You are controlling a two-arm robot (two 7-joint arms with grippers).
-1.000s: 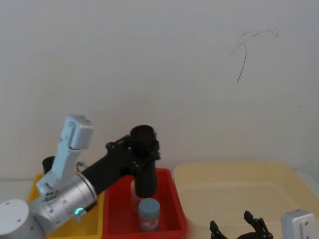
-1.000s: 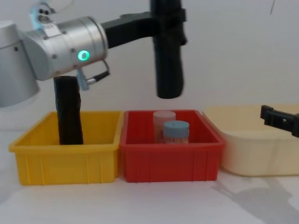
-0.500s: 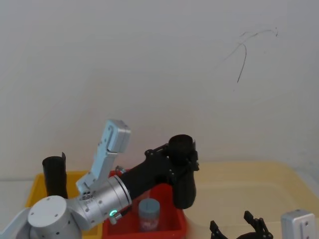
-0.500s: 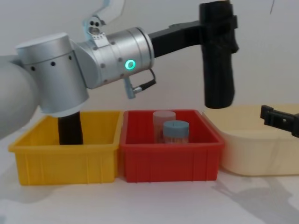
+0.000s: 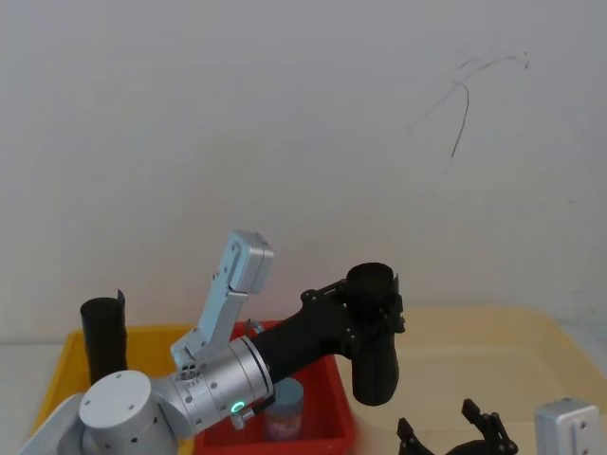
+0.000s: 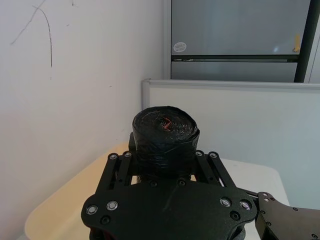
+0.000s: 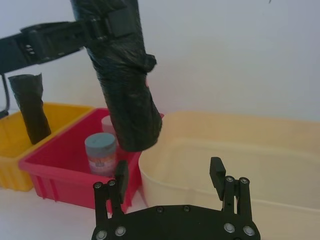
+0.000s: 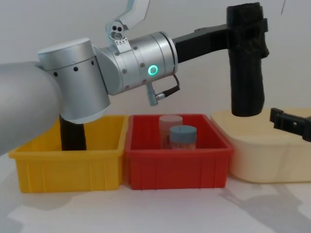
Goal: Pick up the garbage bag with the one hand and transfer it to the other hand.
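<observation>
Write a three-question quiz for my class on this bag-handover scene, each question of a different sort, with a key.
1. True or false: the left end effector grips the black rolled plastic garbage bag near its top end.
2. The right end effector is: A) open and empty; B) shut on the garbage bag; C) shut and empty.
3. Fill the gap: the second black plastic roll stands in the ____ rectangular plastic bin.
Key: 1 true; 2 A; 3 yellow.
</observation>
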